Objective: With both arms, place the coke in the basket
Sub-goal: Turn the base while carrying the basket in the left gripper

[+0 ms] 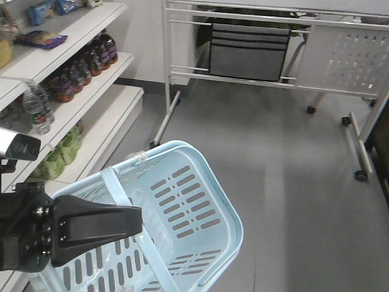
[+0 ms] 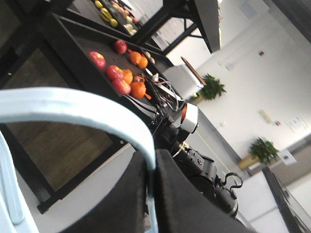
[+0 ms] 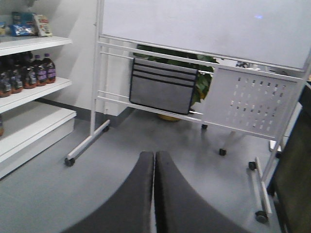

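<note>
Status: left gripper, lower left of the front view, is clamped on the basket. Left wrist view shows a pale blue strip pinched between its fingers; looks like a swing handle, can't rule out the rim. Basket sits tilted at lower centre of the front view, and the part of the inside I can see has nothing in it. Right gripper has jaws pressed together with nothing between them, pointing at bare floor. Coke: not found in any view. The dark bottles on the shelf at upper left seem to have purple labels, not red. My read: basket hold done; locating, grasping and dropping in the coke are all left.
</note>
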Controlling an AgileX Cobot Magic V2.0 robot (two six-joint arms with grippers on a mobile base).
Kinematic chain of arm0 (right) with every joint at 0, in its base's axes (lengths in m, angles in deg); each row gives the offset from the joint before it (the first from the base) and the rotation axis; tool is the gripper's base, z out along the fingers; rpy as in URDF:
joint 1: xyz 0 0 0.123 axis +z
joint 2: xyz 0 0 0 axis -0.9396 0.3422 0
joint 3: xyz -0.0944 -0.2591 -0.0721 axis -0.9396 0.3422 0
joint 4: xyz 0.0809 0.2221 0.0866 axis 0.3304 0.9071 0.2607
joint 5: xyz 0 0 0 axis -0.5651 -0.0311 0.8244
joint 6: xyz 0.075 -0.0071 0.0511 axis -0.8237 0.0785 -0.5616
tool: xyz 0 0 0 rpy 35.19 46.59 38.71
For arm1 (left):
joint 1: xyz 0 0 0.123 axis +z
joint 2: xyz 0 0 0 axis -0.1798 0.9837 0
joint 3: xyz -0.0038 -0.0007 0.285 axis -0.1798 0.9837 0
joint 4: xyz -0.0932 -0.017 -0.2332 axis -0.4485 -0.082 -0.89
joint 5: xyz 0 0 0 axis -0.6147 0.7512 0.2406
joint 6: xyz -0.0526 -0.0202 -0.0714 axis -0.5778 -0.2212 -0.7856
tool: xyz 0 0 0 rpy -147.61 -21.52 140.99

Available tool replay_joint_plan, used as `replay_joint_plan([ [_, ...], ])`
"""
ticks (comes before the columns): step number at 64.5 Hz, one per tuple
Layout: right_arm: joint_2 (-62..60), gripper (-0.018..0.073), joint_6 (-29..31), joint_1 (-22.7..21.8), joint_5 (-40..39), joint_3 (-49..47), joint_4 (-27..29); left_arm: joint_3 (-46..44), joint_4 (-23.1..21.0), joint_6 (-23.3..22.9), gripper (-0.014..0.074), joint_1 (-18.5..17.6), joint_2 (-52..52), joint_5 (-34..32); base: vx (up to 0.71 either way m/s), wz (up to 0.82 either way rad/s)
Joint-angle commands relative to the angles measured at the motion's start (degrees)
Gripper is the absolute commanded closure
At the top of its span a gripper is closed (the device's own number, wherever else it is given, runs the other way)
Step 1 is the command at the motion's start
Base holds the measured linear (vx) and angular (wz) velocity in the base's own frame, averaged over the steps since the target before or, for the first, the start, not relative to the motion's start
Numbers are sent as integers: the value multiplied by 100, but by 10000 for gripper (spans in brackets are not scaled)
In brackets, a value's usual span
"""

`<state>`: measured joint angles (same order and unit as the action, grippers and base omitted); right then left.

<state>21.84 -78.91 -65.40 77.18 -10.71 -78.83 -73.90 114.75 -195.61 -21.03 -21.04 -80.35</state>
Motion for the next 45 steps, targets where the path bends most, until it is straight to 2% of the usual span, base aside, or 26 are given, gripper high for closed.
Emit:
replay_joint_plan([
  [1,-101,564,49,7,-389,59,-84,-154,-494,8,603,-37,-87,-1117,14,-54],
  [26,-101,564,49,7,-389,59,-84,-154,-494,8,603,-37,-87,-1117,17,-55],
  [45,-101,564,49,7,-389,59,-84,-154,-494,8,603,-37,-87,-1117,21,-35],
])
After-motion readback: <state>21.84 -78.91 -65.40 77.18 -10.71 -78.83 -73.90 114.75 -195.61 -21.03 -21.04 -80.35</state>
